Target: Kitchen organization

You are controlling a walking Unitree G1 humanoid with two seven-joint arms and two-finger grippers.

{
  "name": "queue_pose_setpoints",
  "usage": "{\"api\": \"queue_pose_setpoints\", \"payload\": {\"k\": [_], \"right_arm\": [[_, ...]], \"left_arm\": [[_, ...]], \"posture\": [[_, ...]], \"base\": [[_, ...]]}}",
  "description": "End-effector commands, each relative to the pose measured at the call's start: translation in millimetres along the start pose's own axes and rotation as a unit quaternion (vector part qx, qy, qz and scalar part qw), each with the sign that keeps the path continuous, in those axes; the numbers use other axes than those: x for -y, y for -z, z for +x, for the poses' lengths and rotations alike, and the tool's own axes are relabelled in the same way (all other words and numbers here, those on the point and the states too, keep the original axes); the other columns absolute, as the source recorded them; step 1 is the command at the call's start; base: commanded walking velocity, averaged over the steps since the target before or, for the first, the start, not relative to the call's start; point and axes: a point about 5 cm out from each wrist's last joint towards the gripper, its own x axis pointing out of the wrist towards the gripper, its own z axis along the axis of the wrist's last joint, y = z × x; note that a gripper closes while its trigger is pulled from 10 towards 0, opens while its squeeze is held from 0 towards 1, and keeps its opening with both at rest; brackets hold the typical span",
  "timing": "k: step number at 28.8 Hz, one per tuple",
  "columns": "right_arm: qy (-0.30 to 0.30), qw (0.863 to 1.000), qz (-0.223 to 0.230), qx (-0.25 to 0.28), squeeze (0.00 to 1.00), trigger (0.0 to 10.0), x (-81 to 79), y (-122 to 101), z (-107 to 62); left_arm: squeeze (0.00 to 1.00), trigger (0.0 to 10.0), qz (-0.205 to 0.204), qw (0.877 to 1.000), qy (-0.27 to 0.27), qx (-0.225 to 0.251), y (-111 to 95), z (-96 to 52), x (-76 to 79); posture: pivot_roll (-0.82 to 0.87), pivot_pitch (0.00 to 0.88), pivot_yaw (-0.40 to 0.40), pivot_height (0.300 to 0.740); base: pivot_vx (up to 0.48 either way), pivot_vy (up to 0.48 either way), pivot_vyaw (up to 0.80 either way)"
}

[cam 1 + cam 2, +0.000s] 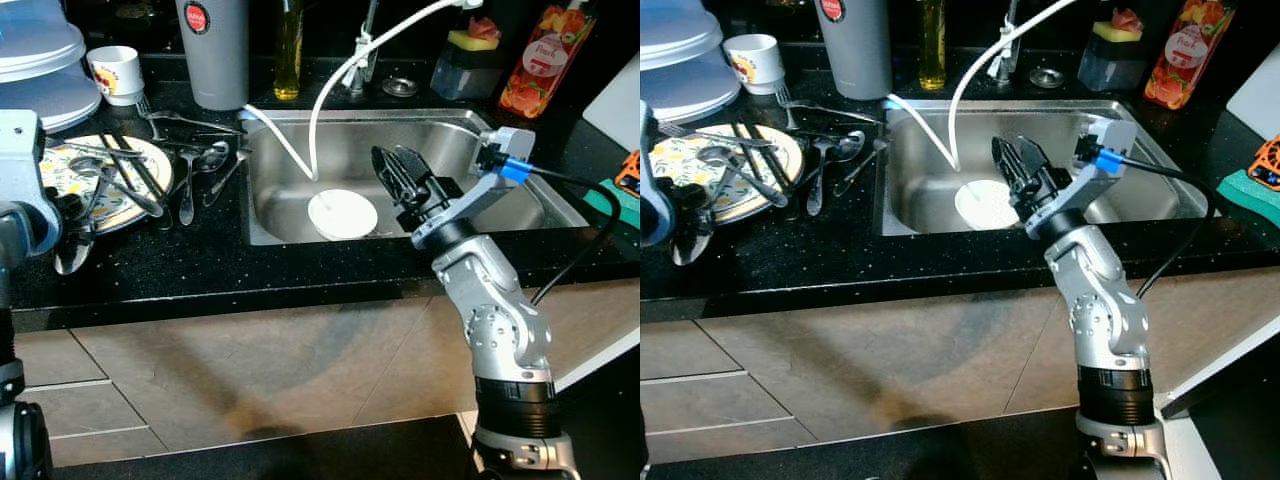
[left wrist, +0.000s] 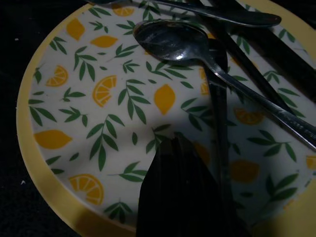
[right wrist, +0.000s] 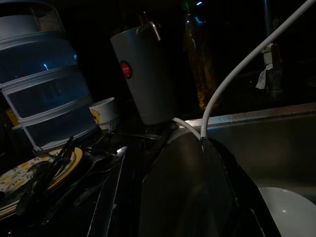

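Black countertop (image 1: pixel 200 265): steel sink (image 1: pixel 270 215) holds a white bowl (image 1: pixel 343 214); right gripper (image 1: pixel 392 172) hovers above, fingers spread. Lemon plate (image 2: pixel 89 123) carries spoons (image 2: pixel 173 42); left gripper (image 2: pixel 175 148) fingers pressed together.

Right tool (image 1: pixel 1020 170) above sink (image 1: pixel 1140 140) — white bowl (image 1: pixel 985 203) below.

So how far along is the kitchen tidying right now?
Early. Nothing looks put away: the white bowl sits in the sink, and cutlery lies over the lemon plate and counter. The right gripper hovers open over the sink; the left gripper hangs above the plate, empty.
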Motion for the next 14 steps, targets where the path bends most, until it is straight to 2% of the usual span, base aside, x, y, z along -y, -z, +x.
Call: {"api": "queue_pose_setpoints", "payload": {"k": [1, 10, 11, 13, 14], "right_arm": [[0.001, 1.000, 0.004, 0.003, 0.00, 10.0, 1.9, -2.0, -0.8], [0.001, 1.000, 0.004, 0.004, 0.00, 10.0, 1.8, -2.3, -0.8], [0.003, 1.000, 0.002, 0.006, 0.00, 10.0, 2.9, -3.8, -1.6], [0.003, 1.000, 0.002, 0.006, 0.00, 10.0, 2.9, -3.8, -1.6], [0.004, 1.000, 0.001, 0.006, 0.00, 10.0, 3.6, -4.6, -1.8]], "left_arm": [[0.00, 0.0, -0.003, 0.998, 0.012, -0.054, 20.9, 7.8, 1.9], [0.00, 0.0, 0.005, 1.000, 0.019, -0.015, 3.4, 8.6, 9.3], [0.00, 0.0, 0.022, 0.999, 0.020, 0.024, -11.8, 5.7, 12.8], [0.00, 0.0, 0.022, 0.999, 0.020, 0.024, -11.8, 5.7, 12.8], [0.00, 10.0, 0.027, 0.999, 0.020, 0.037, -18.3, 3.6, 15.1]], "posture": [[0.13, 0.130, -0.036, 0.740], [0.12, 0.120, -0.033, 0.740], [0.12, 0.118, -0.033, 0.740], [0.12, 0.118, -0.033, 0.740], [0.12, 0.115, -0.034, 0.740]], "base": [[0.000, 0.000, 0.00], [0.000, 0.000, 0.00], [0.000, 0.000, 0.00], [0.000, 0.000, 0.00], [0.000, 0.000, 0.00]]}}
